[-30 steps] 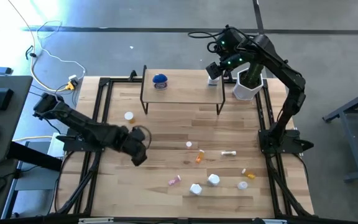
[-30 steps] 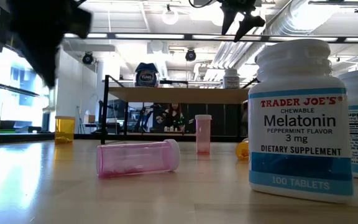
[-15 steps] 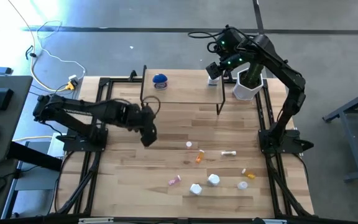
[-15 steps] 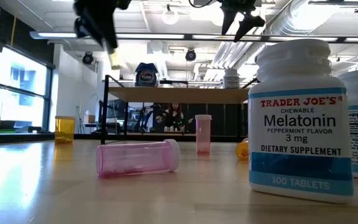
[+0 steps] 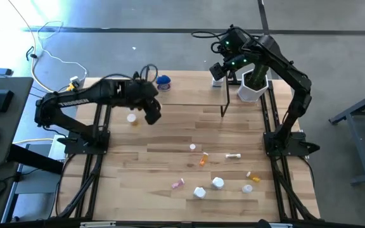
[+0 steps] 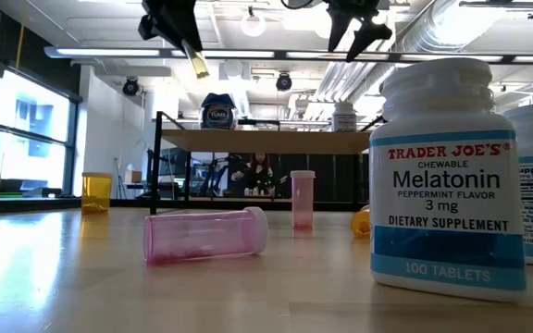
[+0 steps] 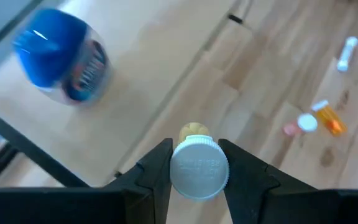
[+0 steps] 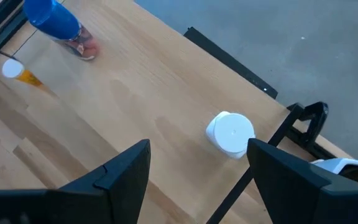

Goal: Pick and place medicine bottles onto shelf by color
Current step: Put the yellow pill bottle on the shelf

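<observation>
White-capped bottle (image 7: 197,167) in left end effector (image 7: 194,163)

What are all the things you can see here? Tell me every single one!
shelf: one, light wood, at the back of the table.
blue-lidded jar: one, on the shelf's left part.
white bottle: one, on the shelf's right end.
plant pot: one, white, right of the shelf.
loose bottles: about nine, white, orange and pink, on the table.
held bottle: one, yellowish, white cap, in the left tool.
left tool: shut on the held bottle, near the shelf's left end.
right tool: open, above the white bottle.
</observation>
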